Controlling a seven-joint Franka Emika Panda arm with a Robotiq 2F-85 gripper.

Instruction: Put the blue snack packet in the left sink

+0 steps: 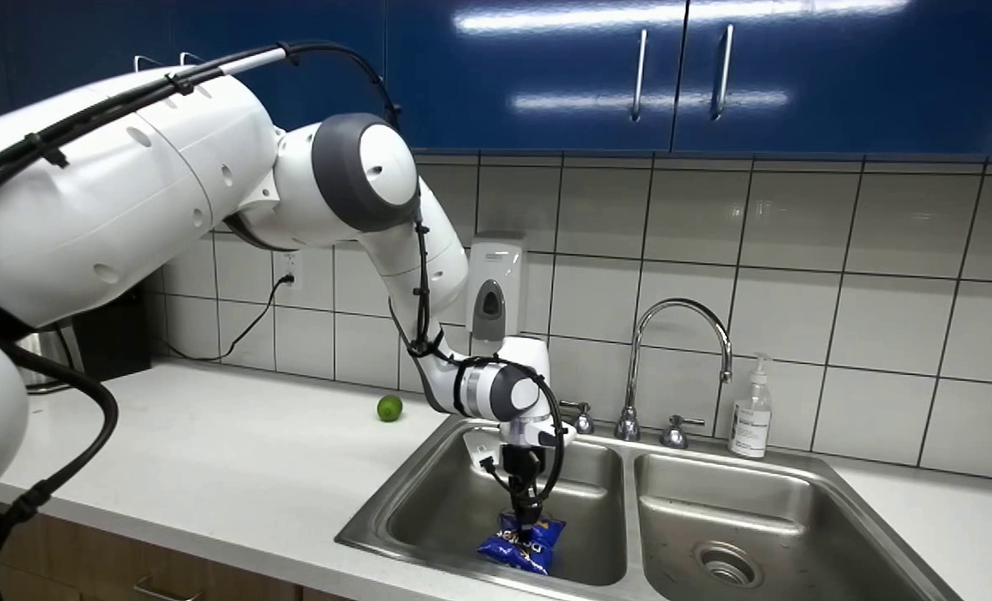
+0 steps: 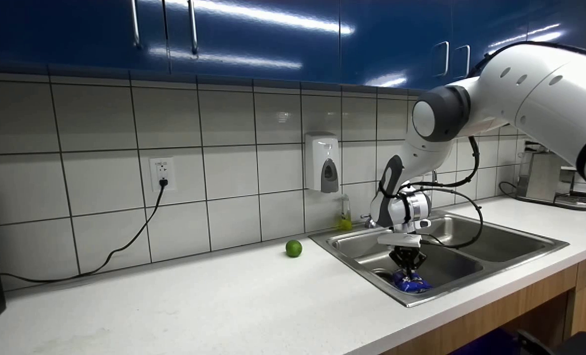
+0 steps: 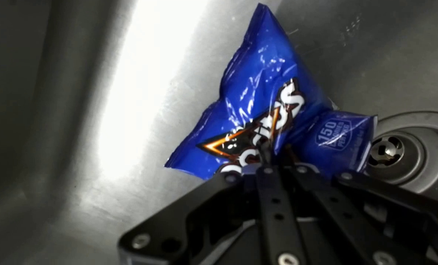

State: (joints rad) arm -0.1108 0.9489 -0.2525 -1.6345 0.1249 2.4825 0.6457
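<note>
A black robot gripper, its hinged links dotted with silvery screw heads, clenches a blue snack packet down inside the left sink, a rectangular stainless steel basin with rounded corners. The jaws stand close together and pinch the glossy foil near its middle, gathering it into a sharp fold. In the wrist view, the crinkled packet splays to either side of that pinch: the larger part tapers to a pointed corner and carries white lettering over a dark, orange-edged triangle, while a smaller flap shows the figure 150 in pale print beside the ringed drain. Whether the packet touches the sink's lightly scuffed floor cannot be told. In both exterior views, the white, tubular shell of the robot arm, laced with black cables, arches over a pale, flat counter. The matching right basin lies just beside in an exterior view, with its round drain; behind stand a hooked chrome faucet and a white-labeled pump bottle. Near the sink's rim, a small green ball rests on the counter, below white rectangular tiles and glossy blue cabinets.
</note>
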